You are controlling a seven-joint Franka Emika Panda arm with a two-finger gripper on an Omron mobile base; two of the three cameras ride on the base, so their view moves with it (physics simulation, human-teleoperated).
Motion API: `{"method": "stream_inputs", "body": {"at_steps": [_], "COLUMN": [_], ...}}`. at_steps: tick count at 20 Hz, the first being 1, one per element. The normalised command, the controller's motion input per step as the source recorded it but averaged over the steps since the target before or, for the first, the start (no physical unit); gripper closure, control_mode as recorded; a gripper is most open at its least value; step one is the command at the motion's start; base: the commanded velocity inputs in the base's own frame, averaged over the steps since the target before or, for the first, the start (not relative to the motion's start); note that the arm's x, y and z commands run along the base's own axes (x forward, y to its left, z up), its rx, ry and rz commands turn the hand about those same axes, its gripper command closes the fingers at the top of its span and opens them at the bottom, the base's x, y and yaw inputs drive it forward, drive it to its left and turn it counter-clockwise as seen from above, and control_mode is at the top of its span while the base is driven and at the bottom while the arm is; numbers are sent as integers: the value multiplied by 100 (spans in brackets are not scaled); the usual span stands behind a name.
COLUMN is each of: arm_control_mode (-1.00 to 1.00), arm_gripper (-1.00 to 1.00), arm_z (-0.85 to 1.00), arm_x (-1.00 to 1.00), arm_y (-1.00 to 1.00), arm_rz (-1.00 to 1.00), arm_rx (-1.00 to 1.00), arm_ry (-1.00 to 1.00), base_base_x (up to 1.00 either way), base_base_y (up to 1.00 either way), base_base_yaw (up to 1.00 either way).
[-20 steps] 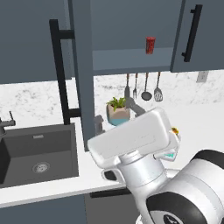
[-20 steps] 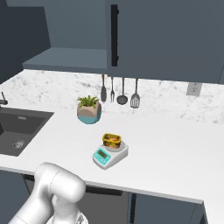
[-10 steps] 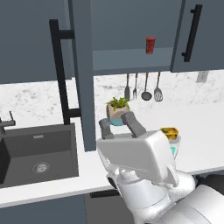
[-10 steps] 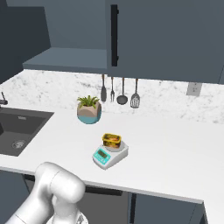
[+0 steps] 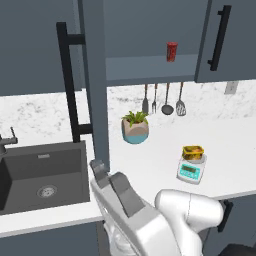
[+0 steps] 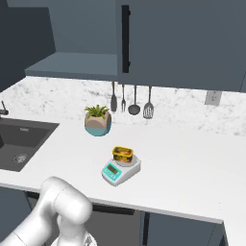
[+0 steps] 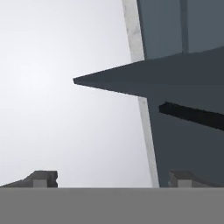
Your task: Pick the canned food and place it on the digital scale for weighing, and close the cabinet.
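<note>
The canned food (image 5: 193,152) (image 6: 122,153), a short yellow tin, sits on the digital scale (image 5: 191,171) (image 6: 120,171) on the white counter. The cabinet (image 5: 145,35) (image 6: 182,43) above has its left door (image 5: 95,75) swung out edge-on, black bar handle (image 5: 67,85) facing left. My gripper (image 5: 112,182) is low at the counter's front, left of the scale and below the open door, jaws open and empty. In the hand view the fingertips (image 7: 41,178) stand wide apart, facing the door's edge (image 7: 140,83) and handle (image 7: 192,114).
A slim red can (image 5: 171,51) stands on the open cabinet shelf. A potted plant (image 5: 135,127) (image 6: 98,120) and hanging utensils (image 5: 162,100) (image 6: 130,98) line the back wall. A dark sink (image 5: 42,175) (image 6: 19,146) lies at the left.
The hand has swung away from the scale, down and to the left toward the counter's front. The tin stays on the scale. The jaws stay open.
</note>
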Motion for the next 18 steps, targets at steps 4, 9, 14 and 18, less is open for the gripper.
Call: {"method": "stream_inputs", "body": {"at_steps": [4,9,14,18], "arm_control_mode": [-100,-100,-100,-100], "arm_gripper": [-100,-100,-100,-100], "arm_z": [-71,-61,-1,-16], "arm_x": [-41,68,100,100], "arm_y": [100,100,75,57], "arm_rz": [17,1,-3,-5], "arm_rx": [-5,2,25,24], "arm_ry": [0,7,1,0], "base_base_x": [0,0,0,0], "base_base_y": [0,0,0,0], "base_base_yaw": [0,0,0,0]}}
